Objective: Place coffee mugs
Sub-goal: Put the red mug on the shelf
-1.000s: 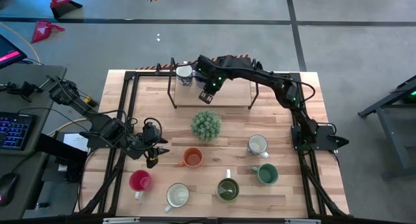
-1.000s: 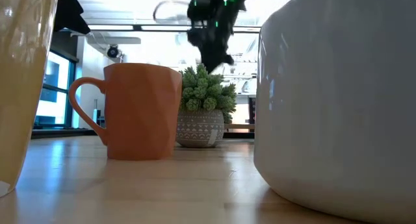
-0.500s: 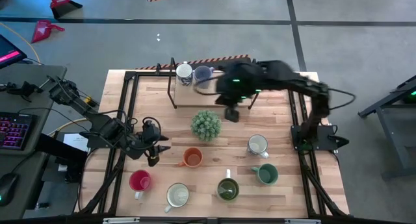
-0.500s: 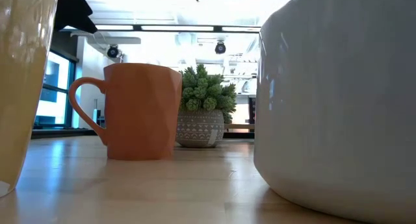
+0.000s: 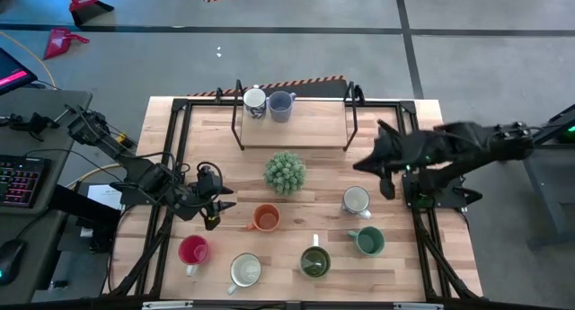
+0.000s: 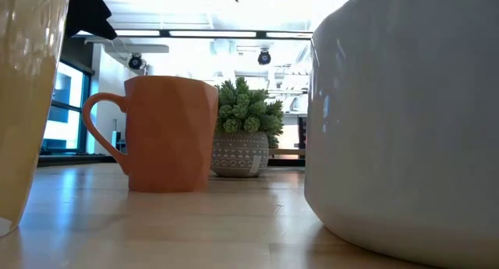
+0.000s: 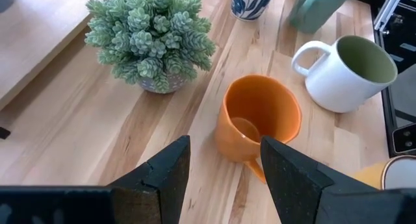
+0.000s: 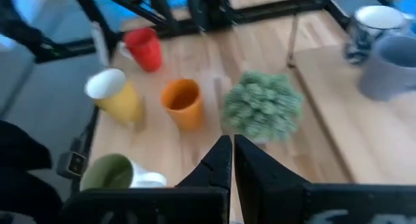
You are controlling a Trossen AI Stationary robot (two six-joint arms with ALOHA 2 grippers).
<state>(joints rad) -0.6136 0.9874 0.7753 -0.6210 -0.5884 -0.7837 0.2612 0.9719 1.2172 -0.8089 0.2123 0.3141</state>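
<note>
Two mugs stand on the raised shelf at the far side: a white patterned mug and a pale blue mug. On the table stand the orange mug, red mug, cream mug, green-lined mug, green mug and white mug. My left gripper is open, well above the table, just left of the orange mug. My right gripper is shut and in the air right of the shelf, above the white mug, pointing toward the table's left.
A round spiky green plant in a patterned pot stands mid-table between the shelf and the orange mug. The shelf's thin black legs rise at its corners. Bare wood lies between the plant and the white mug.
My right gripper has drawn back from the shelf, swinging fast toward the table's right edge and somewhat nearer. The pale blue mug, which the arm covered a second ago, now shows standing on the shelf beside the patterned mug.
</note>
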